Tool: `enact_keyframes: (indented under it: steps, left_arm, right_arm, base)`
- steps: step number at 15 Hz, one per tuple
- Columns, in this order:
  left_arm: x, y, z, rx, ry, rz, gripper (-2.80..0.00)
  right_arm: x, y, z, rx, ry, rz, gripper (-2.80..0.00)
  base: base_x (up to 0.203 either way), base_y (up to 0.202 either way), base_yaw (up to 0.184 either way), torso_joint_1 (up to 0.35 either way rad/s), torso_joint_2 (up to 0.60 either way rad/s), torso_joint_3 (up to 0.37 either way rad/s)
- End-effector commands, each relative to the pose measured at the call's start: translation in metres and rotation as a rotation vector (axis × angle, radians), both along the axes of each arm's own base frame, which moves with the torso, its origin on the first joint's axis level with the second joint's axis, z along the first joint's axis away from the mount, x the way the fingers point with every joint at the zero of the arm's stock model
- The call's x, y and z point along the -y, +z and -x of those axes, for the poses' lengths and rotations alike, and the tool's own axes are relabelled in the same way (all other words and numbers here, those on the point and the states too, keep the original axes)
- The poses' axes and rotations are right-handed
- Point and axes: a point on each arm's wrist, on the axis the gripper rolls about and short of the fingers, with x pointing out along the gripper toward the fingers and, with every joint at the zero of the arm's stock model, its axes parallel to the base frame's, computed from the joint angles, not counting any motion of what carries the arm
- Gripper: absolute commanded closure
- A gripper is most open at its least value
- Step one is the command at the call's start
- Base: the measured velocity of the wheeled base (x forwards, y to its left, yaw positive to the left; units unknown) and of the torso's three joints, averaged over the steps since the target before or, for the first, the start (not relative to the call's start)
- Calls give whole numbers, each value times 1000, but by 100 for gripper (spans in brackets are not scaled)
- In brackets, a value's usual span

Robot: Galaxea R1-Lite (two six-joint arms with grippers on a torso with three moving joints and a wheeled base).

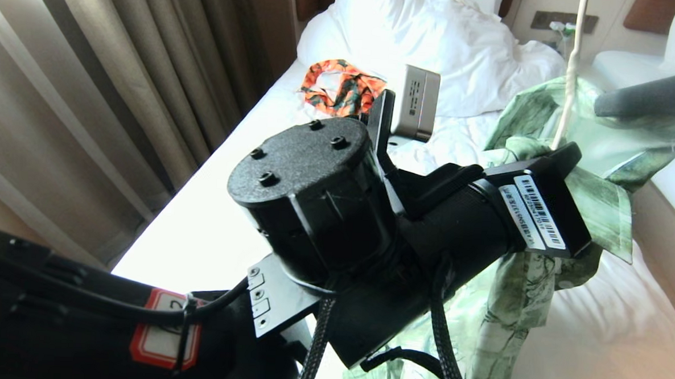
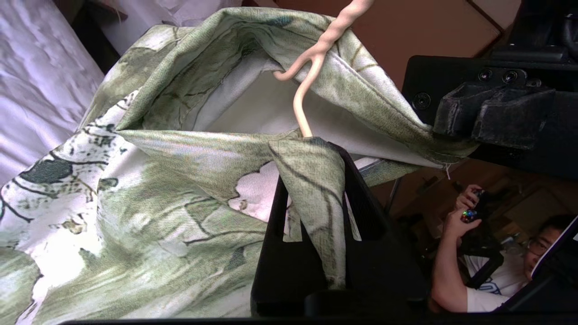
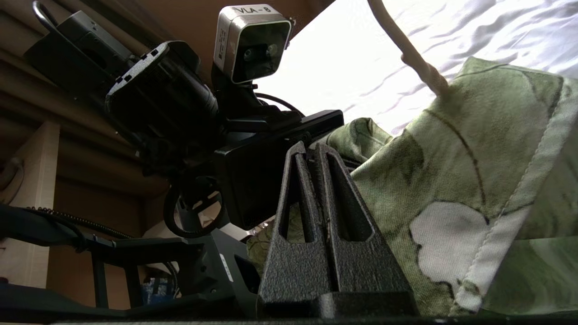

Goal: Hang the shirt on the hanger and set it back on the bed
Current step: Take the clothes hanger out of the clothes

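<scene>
The left hand (image 2: 311, 216) pinches a fold of the shirt (image 2: 149, 198); the right hand's (image 3: 311, 153) fingers are pressed together.

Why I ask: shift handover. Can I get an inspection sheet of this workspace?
Surface: bed with wrinkled white sheet.
Job's things: light green leaf-print shirt raised; cream-white wire hanger neck emerging from an opening in it, rest hidden.
Clutter: orange patterned garment on the sheet.
Grippers: left gripper fingers shut on shirt cloth; right gripper fingers shut beside the shirt, hold unclear.
Cables: black braided cables along the left arm.
Surroundings: beige curtains; person holding a controller.
</scene>
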Motion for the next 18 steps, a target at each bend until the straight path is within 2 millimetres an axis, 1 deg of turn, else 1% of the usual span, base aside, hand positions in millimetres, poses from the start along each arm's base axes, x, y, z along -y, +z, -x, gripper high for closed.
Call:
enact_keyframes:
  steps: [1, 2, 3, 8, 10, 11, 12, 15, 18]
  left_arm:
    - [-2, 3, 1, 4, 9, 13, 0]
    - [-4, 7, 2, 7, 14, 24, 0]
    - [-6, 10, 2, 10, 16, 29, 0]
    - [-11, 15, 3, 24, 27, 39, 0]
    - [-11, 15, 3, 27, 29, 38, 0]
    - [-11, 15, 3, 27, 29, 38, 0]
    - [-11, 15, 2, 27, 31, 38, 0]
    - [-11, 15, 2, 27, 32, 38, 0]
    - [-12, 16, 2, 27, 32, 39, 0]
  right_arm:
    - [0, -1, 0, -5, 3, 3, 0]
    - [0, -1, 0, -2, 0, 7, 0]
    - [0, -1, 0, 2, -2, 8, -280]
    - [0, -1, 0, 6, -15, 11, -280]
    - [2, 6, 3, 35, -30, 2, -280]
    - [4, 12, 6, 62, -47, -7, -280]
    - [5, 16, 8, 80, -60, -12, 0]
    - [6, 23, 8, 99, -70, -21, 0]
    - [0, 23, -8, 135, -159, 27, 0]
  base:
    - [0, 0, 0, 0, 0, 0]
    - [0, 0, 0, 0, 0, 0]
    - [0, 0, 0, 0, 0, 0]
    - [0, 0, 0, 0, 0, 0]
    - [0, 0, 0, 0, 0, 0]
    - [0, 0, 0, 0, 0, 0]
    - [0, 0, 0, 0, 0, 0]
    - [0, 0, 0, 0, 0, 0]
    - [0, 0, 0, 0, 0, 0]
